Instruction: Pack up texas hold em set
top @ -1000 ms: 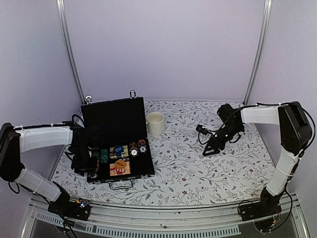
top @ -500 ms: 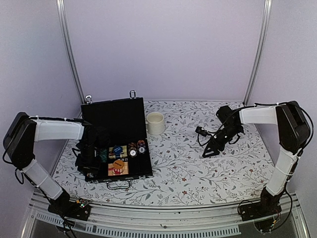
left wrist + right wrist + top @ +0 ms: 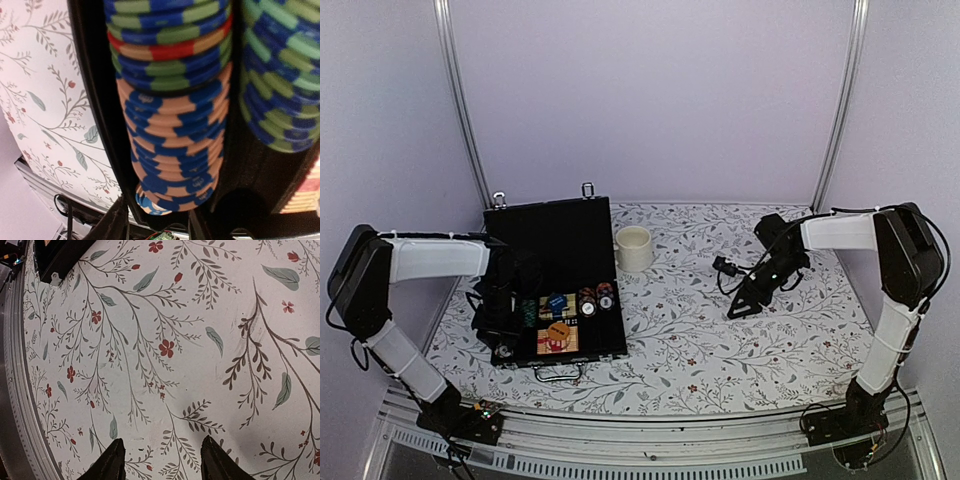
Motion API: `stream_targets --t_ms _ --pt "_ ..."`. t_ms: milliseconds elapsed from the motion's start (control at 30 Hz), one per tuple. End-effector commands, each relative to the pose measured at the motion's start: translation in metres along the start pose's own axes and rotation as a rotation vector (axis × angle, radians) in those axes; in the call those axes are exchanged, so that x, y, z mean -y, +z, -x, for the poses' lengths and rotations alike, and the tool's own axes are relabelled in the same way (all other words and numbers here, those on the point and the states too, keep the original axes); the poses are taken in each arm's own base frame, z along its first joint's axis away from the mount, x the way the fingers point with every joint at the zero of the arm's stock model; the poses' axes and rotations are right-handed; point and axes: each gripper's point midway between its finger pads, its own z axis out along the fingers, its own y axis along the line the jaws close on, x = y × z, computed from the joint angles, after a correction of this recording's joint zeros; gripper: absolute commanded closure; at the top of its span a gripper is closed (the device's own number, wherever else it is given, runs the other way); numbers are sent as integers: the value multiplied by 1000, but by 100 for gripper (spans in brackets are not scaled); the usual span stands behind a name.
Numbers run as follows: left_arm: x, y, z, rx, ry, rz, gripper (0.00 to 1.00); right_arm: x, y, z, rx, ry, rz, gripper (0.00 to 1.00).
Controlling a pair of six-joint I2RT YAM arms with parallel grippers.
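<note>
The black case point(image 3: 560, 235) lies open at the table's left, lid up. In its tray I see rows of striped poker chips point(image 3: 175, 125), a blue deck point(image 3: 557, 303), a red deck point(image 3: 560, 345) with an orange round button point(image 3: 558, 329) on it, and two short chip stacks point(image 3: 598, 298). My left gripper point(image 3: 503, 345) reaches down into the left chip slot. Its jaws point(image 3: 157, 220) sit on either side of a tilted blue chip point(image 3: 150, 204) at the near end of the blue-and-orange row, part open. My right gripper point(image 3: 735, 308) hangs open over bare cloth point(image 3: 160, 455).
A cream mug point(image 3: 634, 248) stands just right of the case lid. The floral cloth point(image 3: 720, 350) covers the table. A corner of the case point(image 3: 65, 260) shows at the top left of the right wrist view. Metal rail point(image 3: 620, 455) runs along the near edge.
My left arm is still over the case, its gripper almost where it was. The right gripper has barely moved.
</note>
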Motion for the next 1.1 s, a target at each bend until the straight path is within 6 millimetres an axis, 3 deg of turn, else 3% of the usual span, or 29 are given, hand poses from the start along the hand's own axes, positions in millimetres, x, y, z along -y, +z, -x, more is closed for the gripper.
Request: stream_targets --t_ms 0,200,333,500,633,733,1067 --pt "17 -22 16 96 -17 -106 58 -6 5 5 -3 -23 29 55" --pt "-2 -6 4 27 -14 32 56 -9 5 7 -4 -31 31 55" --pt "-12 -18 4 53 -53 65 59 -9 4 7 -3 -32 30 55" --pt "3 -22 -1 55 -78 -72 62 -10 5 8 -2 -33 37 55" --pt "8 -18 -8 48 -100 -130 52 -12 7 7 -6 -35 42 55" --pt "11 -17 -11 46 -108 -160 50 -12 7 7 -6 -36 45 56" --pt "22 4 -14 11 -93 -200 49 -14 8 6 -13 -38 48 55"
